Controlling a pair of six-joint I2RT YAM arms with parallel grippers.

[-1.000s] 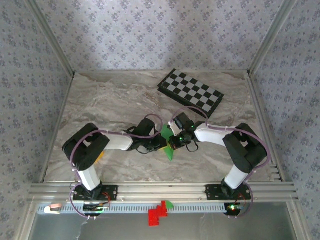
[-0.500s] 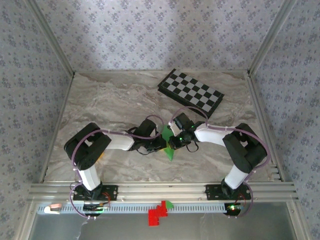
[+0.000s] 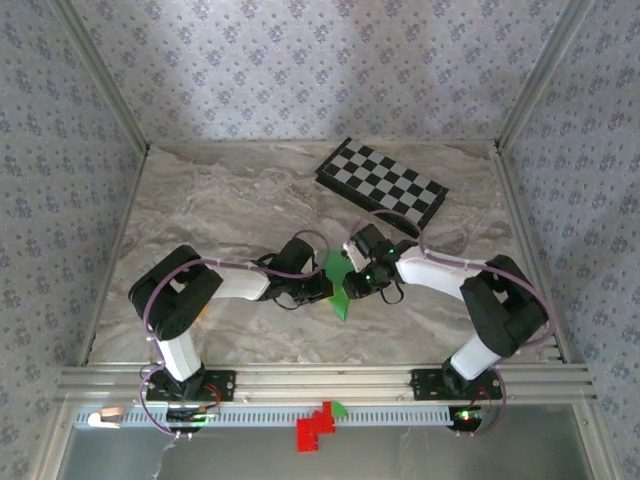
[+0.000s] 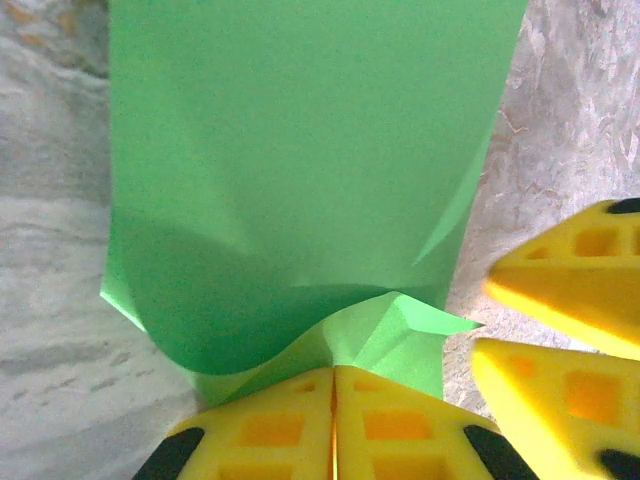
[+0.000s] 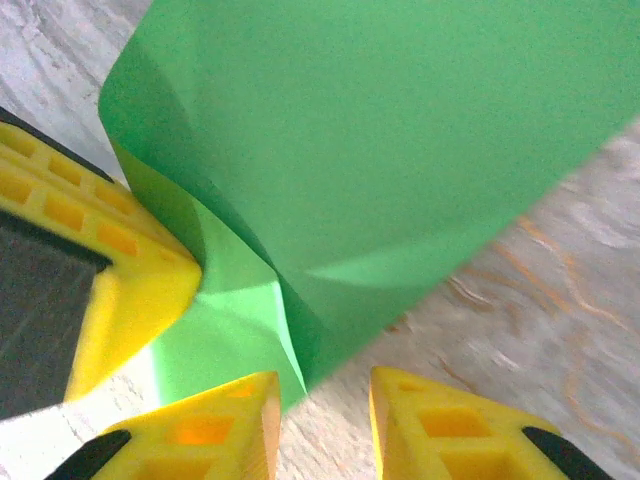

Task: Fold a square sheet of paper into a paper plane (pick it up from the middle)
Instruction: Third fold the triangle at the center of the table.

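Pinches the green paper sheet (image 4: 300,150) tight in the left gripper (image 4: 333,372), at the middle of the marble table (image 3: 220,200). Leaves the right gripper (image 5: 325,385) parted, empty, just beside the fold. Risks springing open, perhaps tearing, under a one-sided pull.

green paper (image 4: 300,150), far end beyond the upper edge of both wrist views

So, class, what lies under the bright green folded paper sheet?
Grey marble-patterned tabletop shows around the bright green paper sheet; what lies directly beneath is covered. The left gripper pinches its near edge.
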